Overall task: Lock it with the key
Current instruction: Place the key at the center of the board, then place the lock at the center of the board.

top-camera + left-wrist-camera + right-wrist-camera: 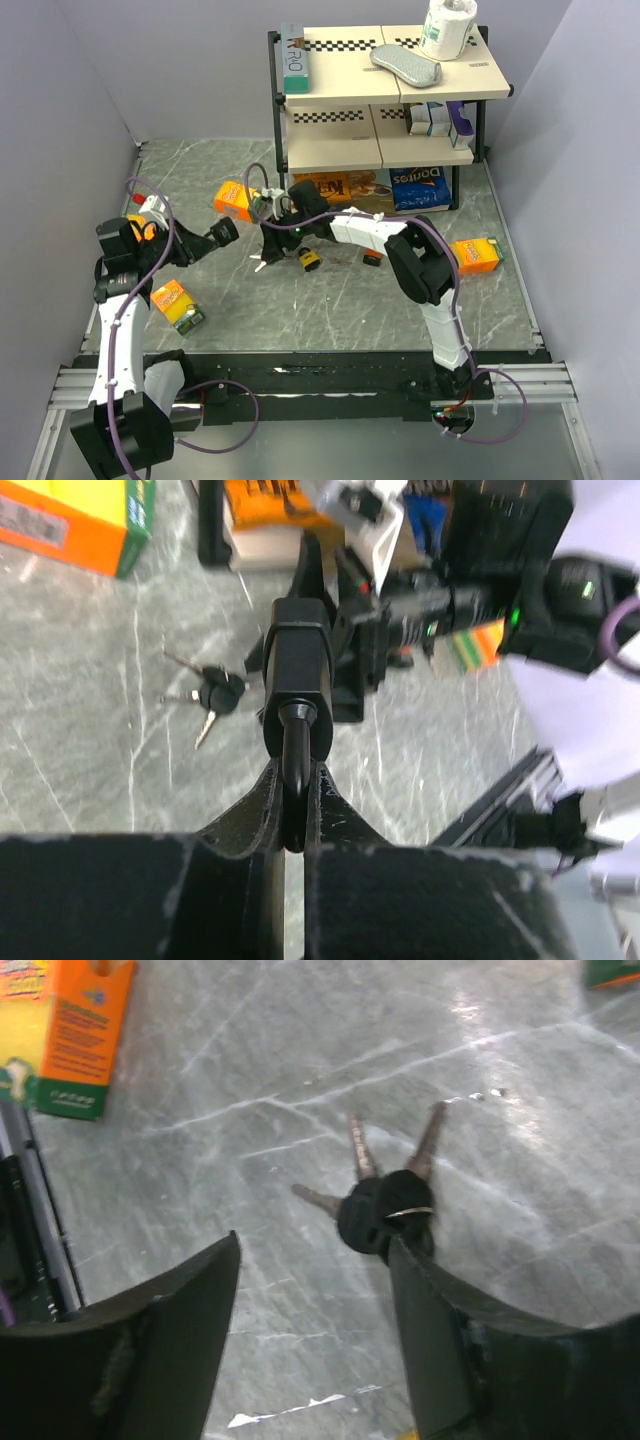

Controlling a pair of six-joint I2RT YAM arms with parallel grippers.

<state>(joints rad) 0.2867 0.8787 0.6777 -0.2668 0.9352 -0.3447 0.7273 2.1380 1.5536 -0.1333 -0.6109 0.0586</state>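
marble tabletop (pixel 340 305), left gripper (pixel 295 780) clamped on padlock (pixel 300 665), right gripper (pixel 315 1250) spread over keys (pixel 385 1215)

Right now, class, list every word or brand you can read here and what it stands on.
"Doritos": blue bag, low in the rack.
Roughly "RO": teal box, top of the rack.
Orange cartons, roll label: print too blurred to read.

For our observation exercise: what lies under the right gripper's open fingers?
A bunch of keys lies on the grey table under the right gripper. One finger covers part of the key heads.
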